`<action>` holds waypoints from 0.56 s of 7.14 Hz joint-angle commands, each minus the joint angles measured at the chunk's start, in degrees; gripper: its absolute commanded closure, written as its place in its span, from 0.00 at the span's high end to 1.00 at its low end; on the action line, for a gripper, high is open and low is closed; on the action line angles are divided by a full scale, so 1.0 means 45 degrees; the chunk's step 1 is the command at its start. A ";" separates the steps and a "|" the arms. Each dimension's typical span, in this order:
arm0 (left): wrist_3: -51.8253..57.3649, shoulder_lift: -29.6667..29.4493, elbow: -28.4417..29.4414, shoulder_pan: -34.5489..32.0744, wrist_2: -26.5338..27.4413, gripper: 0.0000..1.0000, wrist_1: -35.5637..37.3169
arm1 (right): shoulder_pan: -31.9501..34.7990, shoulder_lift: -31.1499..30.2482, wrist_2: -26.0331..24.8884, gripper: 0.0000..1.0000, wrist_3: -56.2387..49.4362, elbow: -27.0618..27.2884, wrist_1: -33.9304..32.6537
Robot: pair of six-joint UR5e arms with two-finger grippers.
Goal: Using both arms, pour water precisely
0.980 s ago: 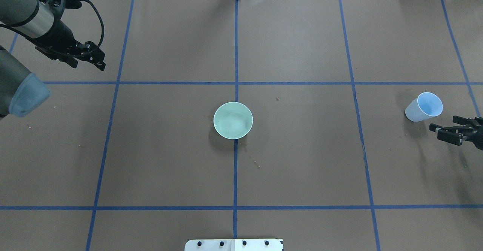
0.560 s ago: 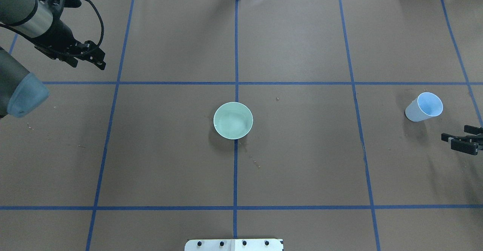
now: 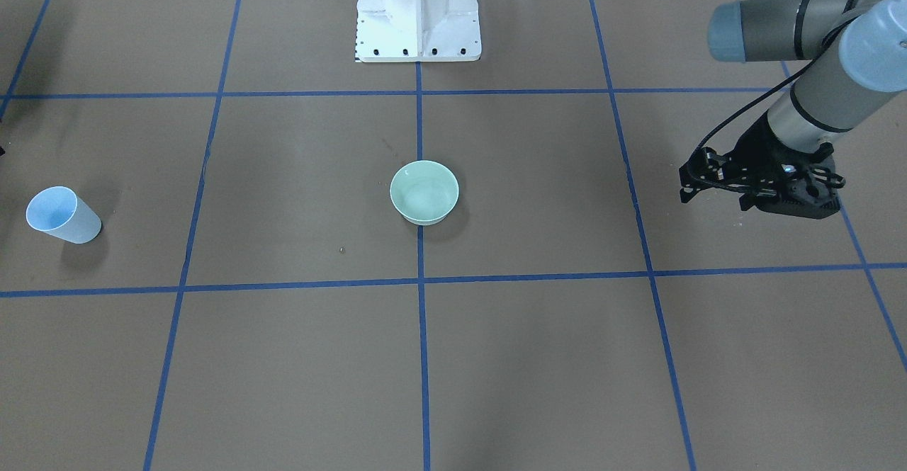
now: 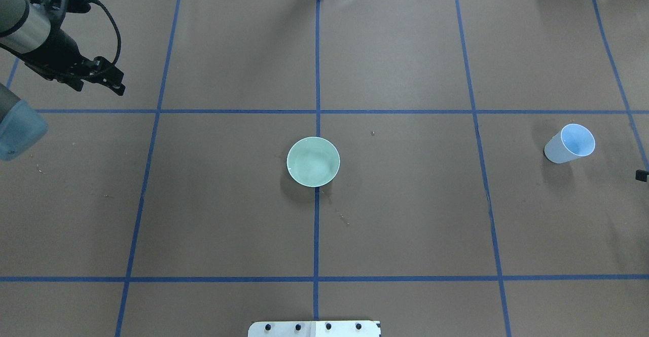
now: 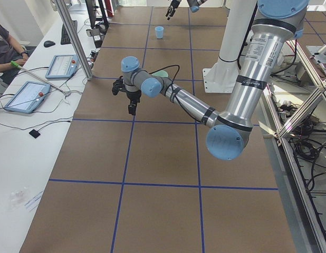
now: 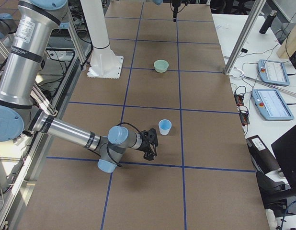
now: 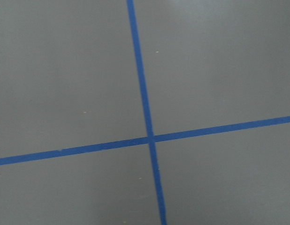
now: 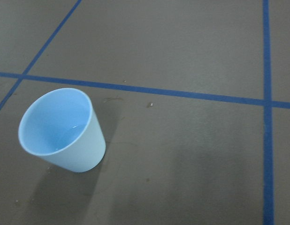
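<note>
A little water (image 8: 66,137) shines at the bottom of the smooth, round, light-blue cup (image 4: 570,144). It stands on the flat brown table (image 4: 405,225) near the black right gripper (image 6: 153,145), and its jaws are wide open. The black left gripper (image 4: 121,84) has its jaws apart and empty. It hangs far from the round, shiny green bowl (image 4: 313,161) in the middle.

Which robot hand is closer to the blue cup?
Right. The right gripper is beside the blue cup, not touching; the left gripper is far across the table.
</note>
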 commanded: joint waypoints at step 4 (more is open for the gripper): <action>-0.5477 -0.2508 0.0214 0.3587 0.0433 0.99 -0.0025 | 0.4116 0.3087 0.4158 0.99 -0.5545 0.0421 -0.9302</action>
